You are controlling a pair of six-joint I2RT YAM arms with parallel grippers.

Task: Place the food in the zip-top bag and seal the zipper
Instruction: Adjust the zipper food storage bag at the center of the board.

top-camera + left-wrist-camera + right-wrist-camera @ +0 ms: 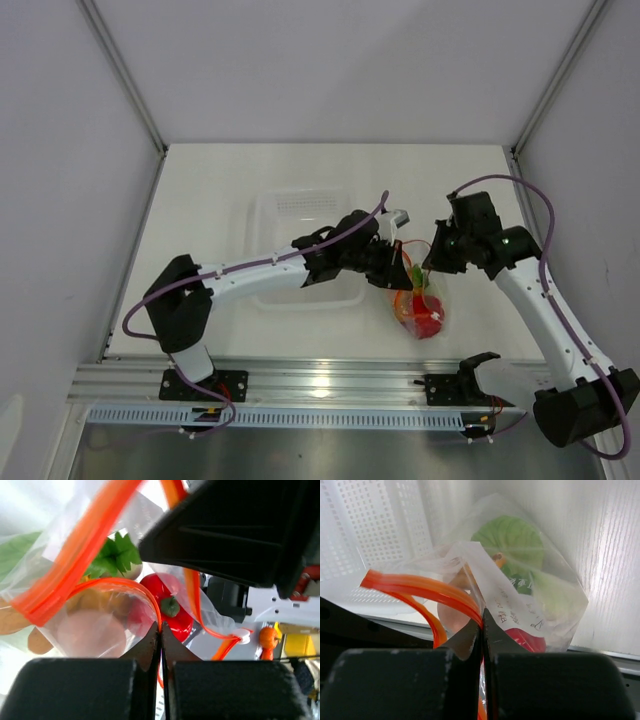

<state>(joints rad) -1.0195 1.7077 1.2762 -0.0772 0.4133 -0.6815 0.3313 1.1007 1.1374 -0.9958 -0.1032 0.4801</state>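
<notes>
The zipper (420, 587) runs crosswise between the arms; left jaws and right jaws each clenched on it, mouth unsealed.

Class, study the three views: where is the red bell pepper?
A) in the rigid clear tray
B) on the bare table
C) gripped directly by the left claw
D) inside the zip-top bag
D: the red bell pepper shows through the clear zip-top bag, which the left claw and right claw pinch by its zipper.

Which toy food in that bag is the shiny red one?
The red bell pepper, with a green stem; everything else in there looks green, pinkish or orange-brown.
</notes>
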